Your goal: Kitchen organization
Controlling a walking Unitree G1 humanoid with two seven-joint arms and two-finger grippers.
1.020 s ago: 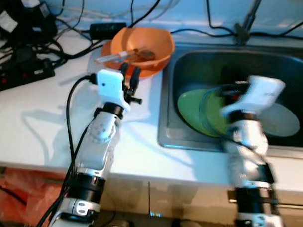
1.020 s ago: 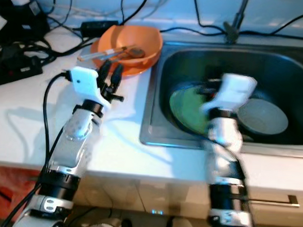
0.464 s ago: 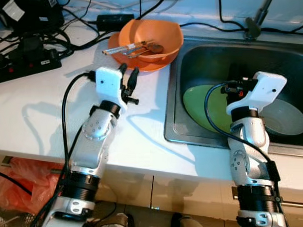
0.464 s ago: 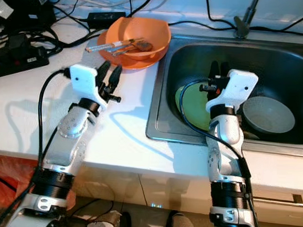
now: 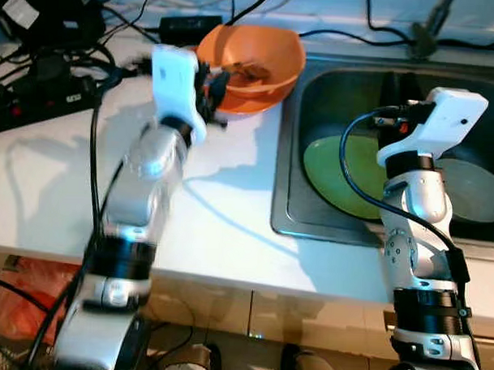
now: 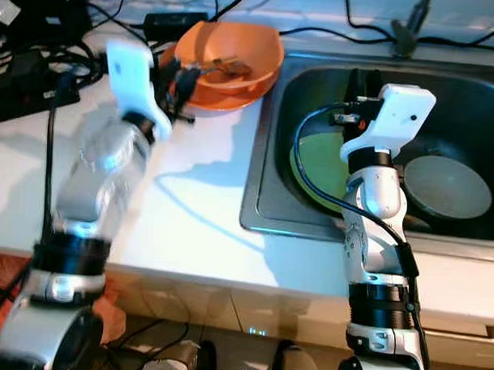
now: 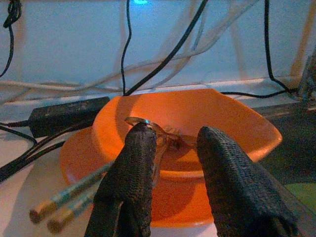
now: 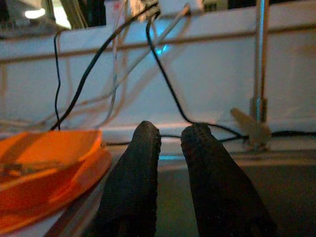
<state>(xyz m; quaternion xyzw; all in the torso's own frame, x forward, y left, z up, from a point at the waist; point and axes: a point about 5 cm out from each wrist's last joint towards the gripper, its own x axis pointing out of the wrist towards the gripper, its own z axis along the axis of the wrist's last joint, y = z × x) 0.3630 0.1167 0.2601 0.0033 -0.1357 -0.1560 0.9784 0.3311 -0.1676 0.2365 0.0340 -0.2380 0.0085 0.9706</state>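
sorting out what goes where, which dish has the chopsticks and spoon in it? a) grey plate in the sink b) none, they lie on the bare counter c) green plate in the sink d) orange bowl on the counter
d: the chopsticks stick out over the rim of the orange bowl and the spoon lies inside it, just beyond the open left gripper.
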